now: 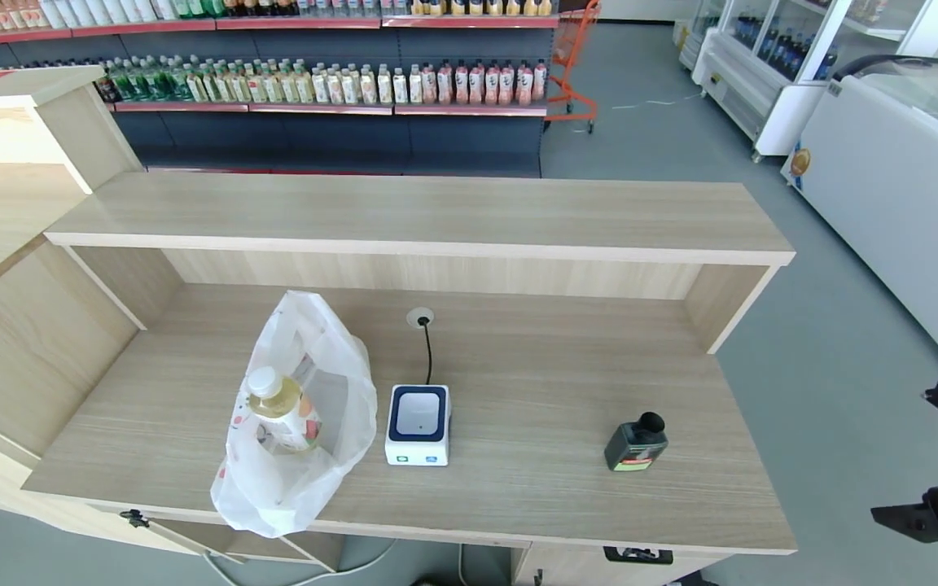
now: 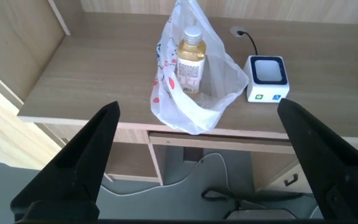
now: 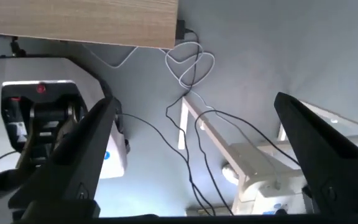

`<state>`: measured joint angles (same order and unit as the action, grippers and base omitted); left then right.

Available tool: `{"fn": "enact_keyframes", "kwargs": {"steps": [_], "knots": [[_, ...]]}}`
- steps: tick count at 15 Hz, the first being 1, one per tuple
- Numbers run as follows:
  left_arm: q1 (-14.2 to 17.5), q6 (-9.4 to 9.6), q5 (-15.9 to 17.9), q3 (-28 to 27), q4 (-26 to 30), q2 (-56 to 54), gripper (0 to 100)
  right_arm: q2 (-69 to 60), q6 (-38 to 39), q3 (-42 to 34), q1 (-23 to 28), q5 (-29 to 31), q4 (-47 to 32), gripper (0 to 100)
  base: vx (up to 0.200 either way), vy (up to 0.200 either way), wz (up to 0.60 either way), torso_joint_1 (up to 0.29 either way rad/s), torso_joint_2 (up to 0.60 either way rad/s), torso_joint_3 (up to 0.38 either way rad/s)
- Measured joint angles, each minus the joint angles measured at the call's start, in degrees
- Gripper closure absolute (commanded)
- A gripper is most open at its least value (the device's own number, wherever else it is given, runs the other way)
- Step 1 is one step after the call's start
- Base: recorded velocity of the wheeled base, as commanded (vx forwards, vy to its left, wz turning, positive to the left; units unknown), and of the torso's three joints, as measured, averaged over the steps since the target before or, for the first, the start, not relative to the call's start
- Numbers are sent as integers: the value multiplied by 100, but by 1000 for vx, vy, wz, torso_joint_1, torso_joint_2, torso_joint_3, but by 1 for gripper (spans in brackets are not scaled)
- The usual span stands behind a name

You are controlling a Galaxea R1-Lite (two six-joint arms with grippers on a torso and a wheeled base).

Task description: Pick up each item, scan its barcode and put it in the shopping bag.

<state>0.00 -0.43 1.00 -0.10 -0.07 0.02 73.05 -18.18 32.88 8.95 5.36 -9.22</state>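
While one dark bottle is waiting to be rung up, both arms are hanging back from the checkout counter. Nearest the onlooker, the left gripper is hovering off the counter's front edge, its jaws spread wide with nothing between them. It is facing the shopping bag, seemingly placed to tend that side. The right gripper, equally wide and empty, is pointing down at the floor off the counter's right end, well apart from any item.

The white bag is slumping at the front left of the counter with its mouth gaping upward. A tea bottle is standing upright inside it, so that item appears done. Just beside the bag, the scanner is lying window-up, presumably so barcodes can pass over it, and its cable is running back to a hole in the counter.

Farther right, the dark green bottle with a black cap is standing alone on the right arm's side, likely the next pick. Beyond the counter's raised ledge, drink shelves are lining the aisle.
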Motion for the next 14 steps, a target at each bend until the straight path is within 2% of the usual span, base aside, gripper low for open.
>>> {"fn": "enact_keyframes", "kwargs": {"steps": [3,6,7,9,14], "knots": [[-5,0,-5,0,0,0,0,495,-892,-22,-38,-41,66,0,0,0,0,0,0,0],[0,2,-5,0,0,0,0,1019,-1521,-162,-280,-222,1050,0,0,0,0,0,0,0],[-5,5,-2,0,2,0,0,1223,-1762,-227,-350,-422,1436,0,0,0,0,0,0,0],[0,5,-2,0,0,0,0,1673,-2354,-267,-457,-1251,1841,0,0,0,0,0,0,0],[0,2,-2,0,0,0,0,2634,-3621,118,-529,-1864,2197,0,0,0,0,0,0,0]]}}
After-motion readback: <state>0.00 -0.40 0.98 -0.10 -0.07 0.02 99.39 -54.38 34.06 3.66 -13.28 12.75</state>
